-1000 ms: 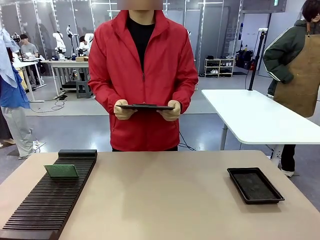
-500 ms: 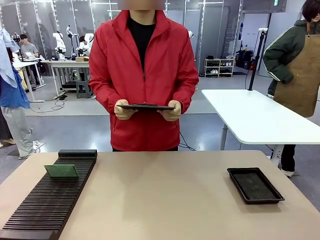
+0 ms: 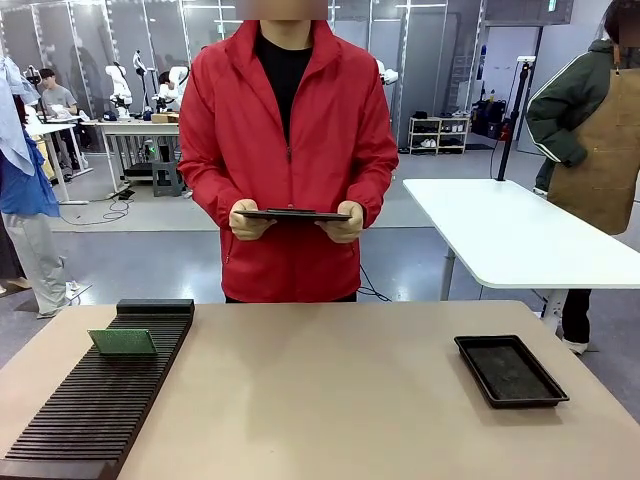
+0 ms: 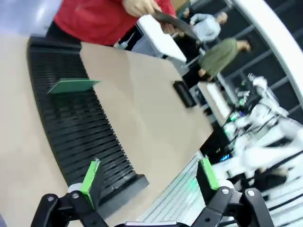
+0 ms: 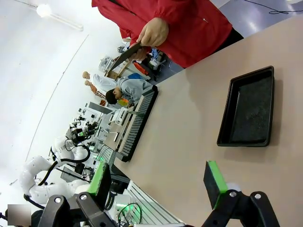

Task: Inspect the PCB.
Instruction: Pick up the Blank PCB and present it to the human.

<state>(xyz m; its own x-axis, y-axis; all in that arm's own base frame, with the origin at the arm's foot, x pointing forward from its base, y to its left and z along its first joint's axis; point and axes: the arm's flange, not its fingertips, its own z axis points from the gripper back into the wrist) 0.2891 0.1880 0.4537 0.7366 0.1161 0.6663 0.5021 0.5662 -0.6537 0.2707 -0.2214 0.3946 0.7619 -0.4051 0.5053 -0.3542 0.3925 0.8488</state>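
L gripper (image 4: 149, 175) & R gripper (image 5: 157, 180) both spread wide, empty, hovering over table (image 3: 330, 400); PCB (image 3: 122, 342) sits in rack (image 3: 100, 400).

Shows a thin green PCB (image 3: 122, 342) (image 4: 73, 85) propped aslant on its long edge in the black slotted rack (image 3: 95, 410), ten o'clock on the counter (image 3: 330, 400).

PCB (image 3: 122, 341): print too small to read.
Slotted rack (image 3: 100, 410): no legible marking.
Black tray (image 3: 510, 372): no legible label.
Dark tablet (image 3: 292, 214): seen edge-on from the front, nothing readable.
Green ceiling sign (image 3: 551, 5): characters too small to read.
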